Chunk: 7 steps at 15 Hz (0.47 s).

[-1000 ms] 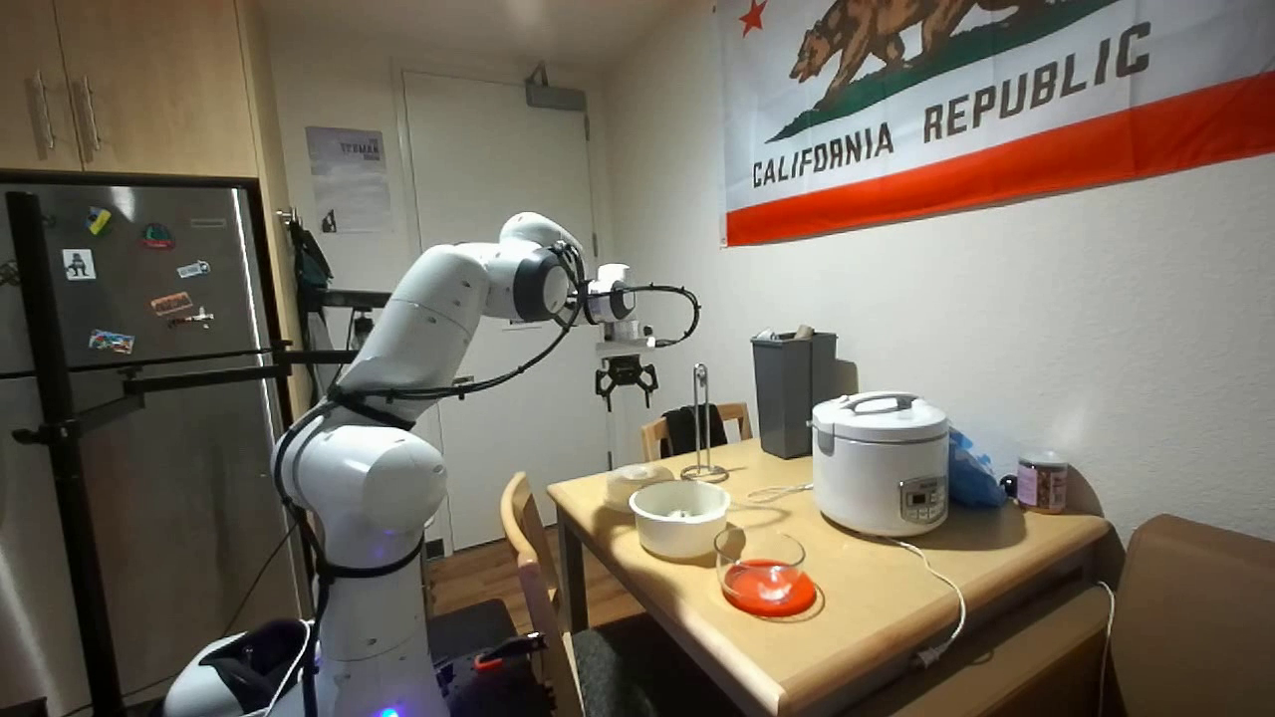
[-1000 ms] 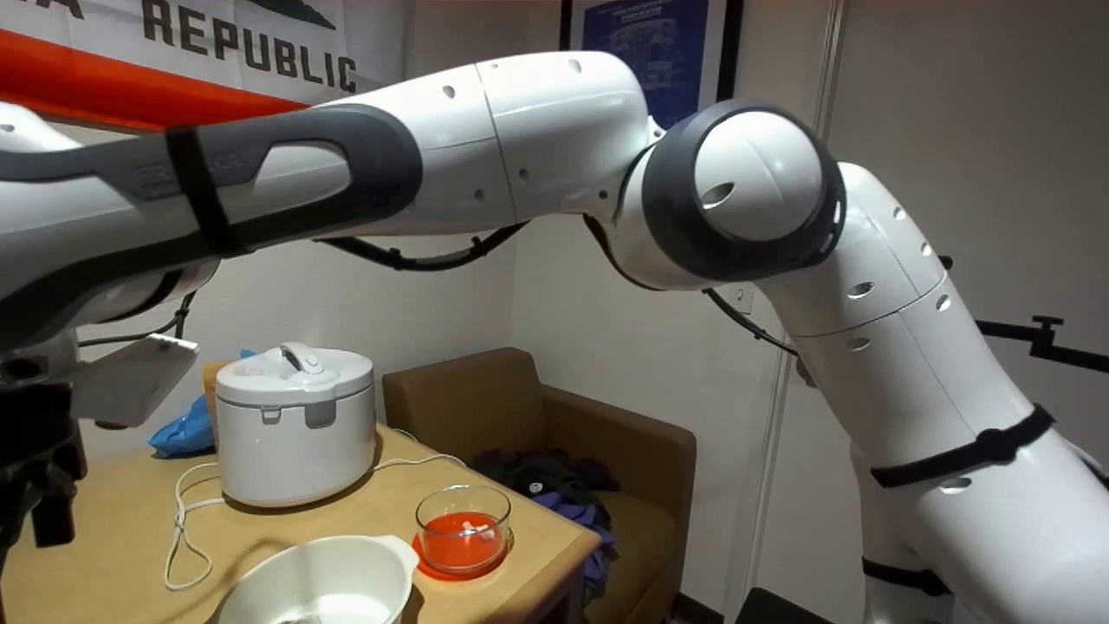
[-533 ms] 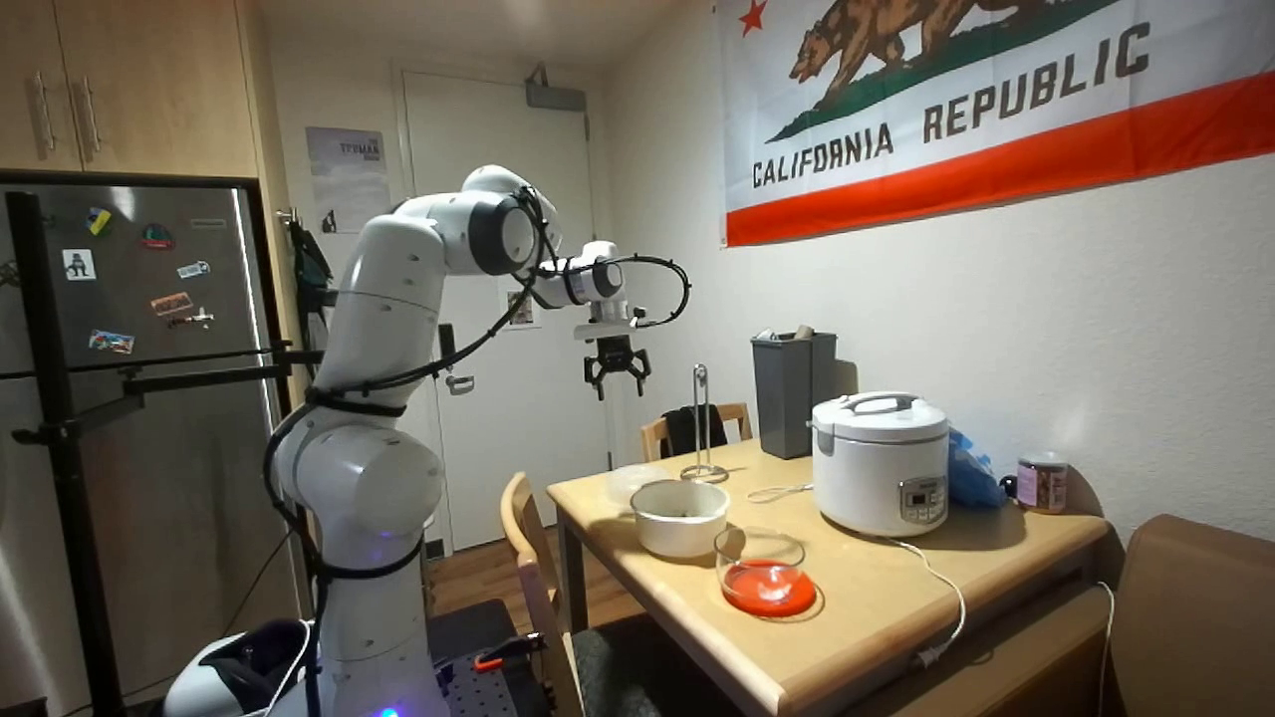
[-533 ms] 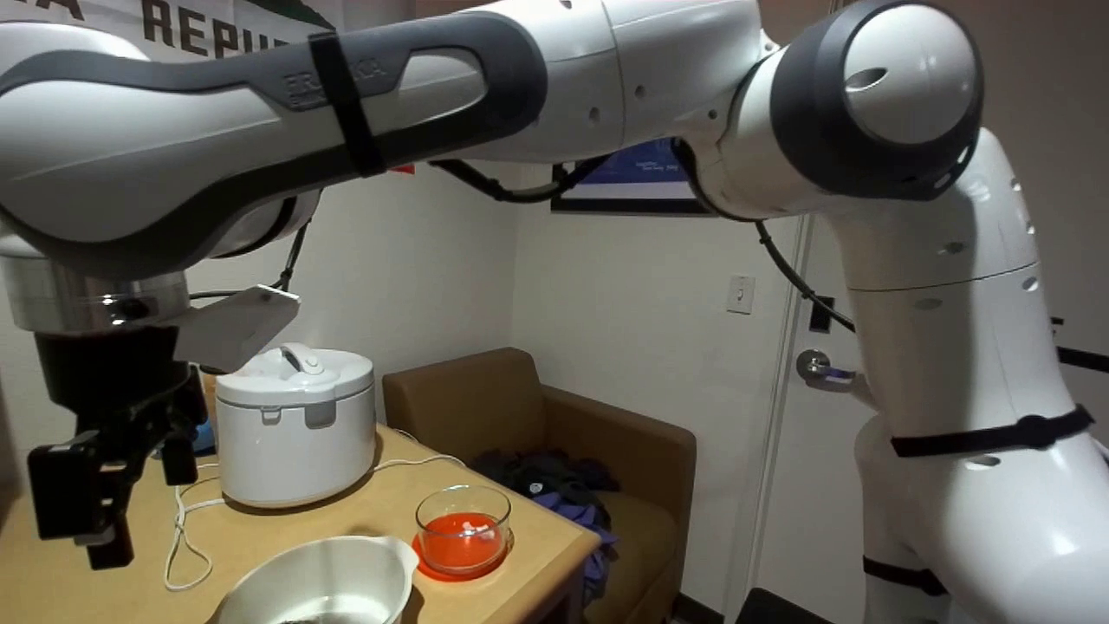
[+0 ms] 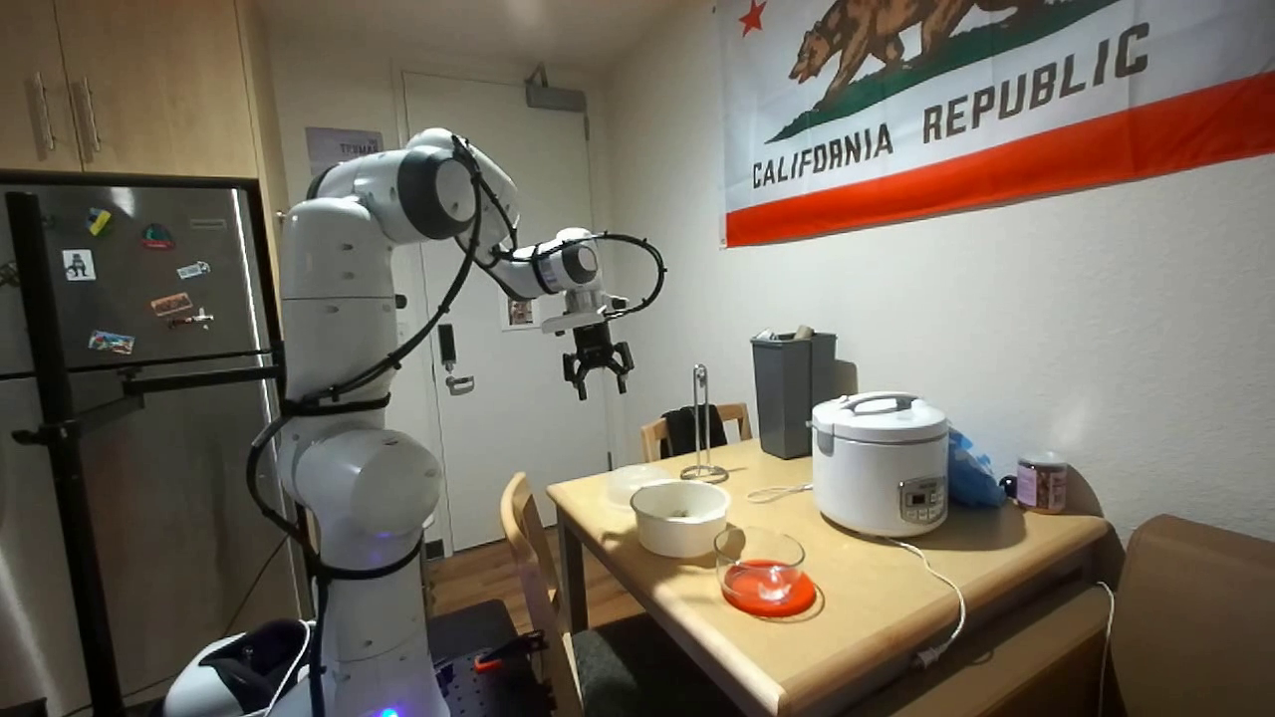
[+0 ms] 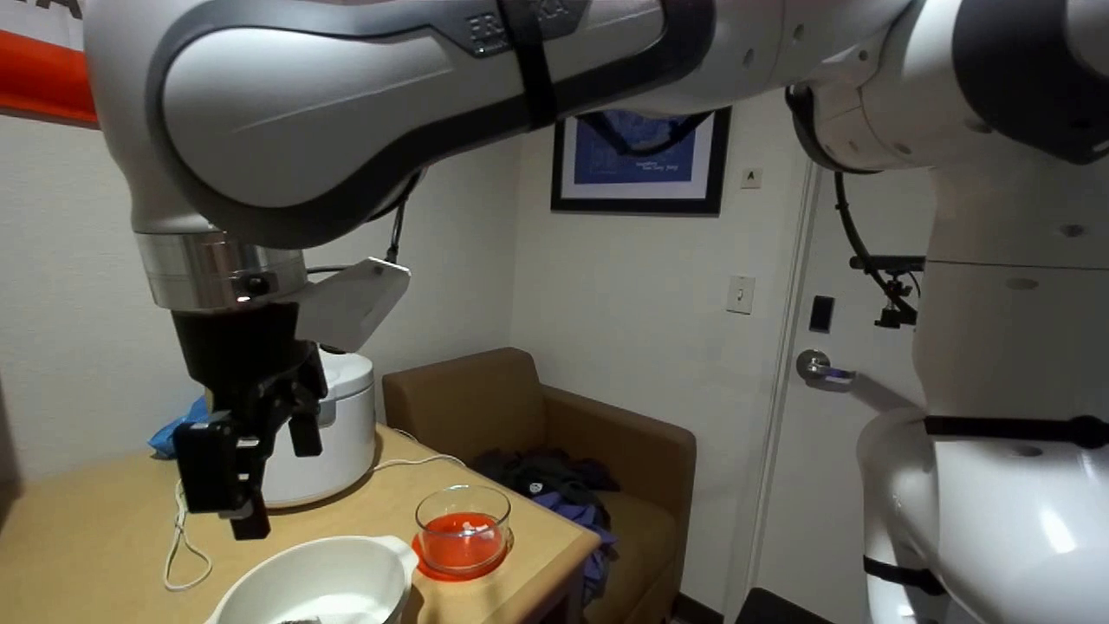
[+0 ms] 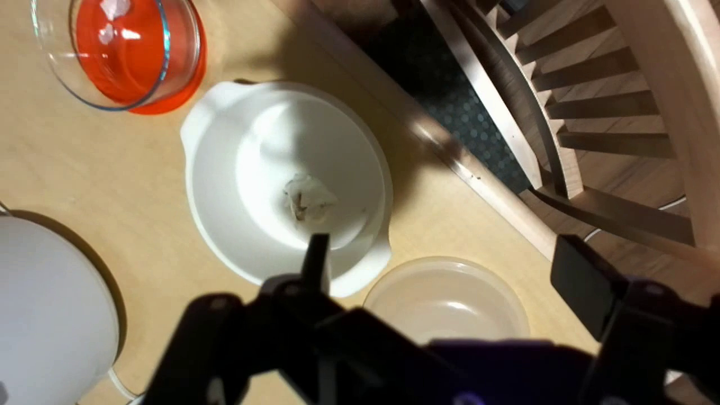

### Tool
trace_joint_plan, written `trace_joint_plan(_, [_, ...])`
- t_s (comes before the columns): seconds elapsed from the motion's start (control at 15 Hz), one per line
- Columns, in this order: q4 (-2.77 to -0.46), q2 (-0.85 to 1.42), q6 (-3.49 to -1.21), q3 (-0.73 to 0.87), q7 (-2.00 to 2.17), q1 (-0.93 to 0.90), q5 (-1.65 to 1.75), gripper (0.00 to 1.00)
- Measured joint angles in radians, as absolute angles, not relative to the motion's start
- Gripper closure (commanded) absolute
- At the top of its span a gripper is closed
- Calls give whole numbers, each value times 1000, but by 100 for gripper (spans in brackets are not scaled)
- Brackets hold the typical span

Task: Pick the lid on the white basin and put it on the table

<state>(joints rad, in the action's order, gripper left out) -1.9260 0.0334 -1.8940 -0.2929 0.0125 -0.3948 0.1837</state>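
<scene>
The white basin (image 5: 680, 533) stands upright and uncovered on the light tan table (image 5: 867, 597). In an exterior view its near part is cut off, with its rim (image 6: 400, 568) showing. In the wrist view the basin (image 7: 222, 174) holds a small whitish scrap with brown marks, not clearly identifiable. The round translucent lid (image 5: 635, 484) lies flat on the table beside the basin; it also shows in the wrist view (image 7: 447, 295), its lower part hidden by the gripper. My gripper (image 5: 603, 390) is open and empty, raised above the table. In the wrist view its fingers (image 7: 441, 253) are wide apart, with the lid between them in the picture.
A clear glass bowl (image 5: 759, 546) stands on an orange-red disc (image 5: 787, 597) beside the basin. The white rice cooker (image 5: 872, 478) stands further back with its cord. A metal stand (image 5: 704, 428), a grey bin (image 5: 785, 398) and a jar (image 5: 1042, 485) are on the table. A wooden chair (image 7: 610, 101) borders the table edge.
The arm has drawn back toward its base; the open gripper has shifted left and slightly up in an exterior view. The lid, basin and glass bowl have stayed in place.
</scene>
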Motion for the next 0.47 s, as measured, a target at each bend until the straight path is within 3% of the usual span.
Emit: trace_joint_plan(0.47, [-1932,36,-1895,-301,12,-388,184,0])
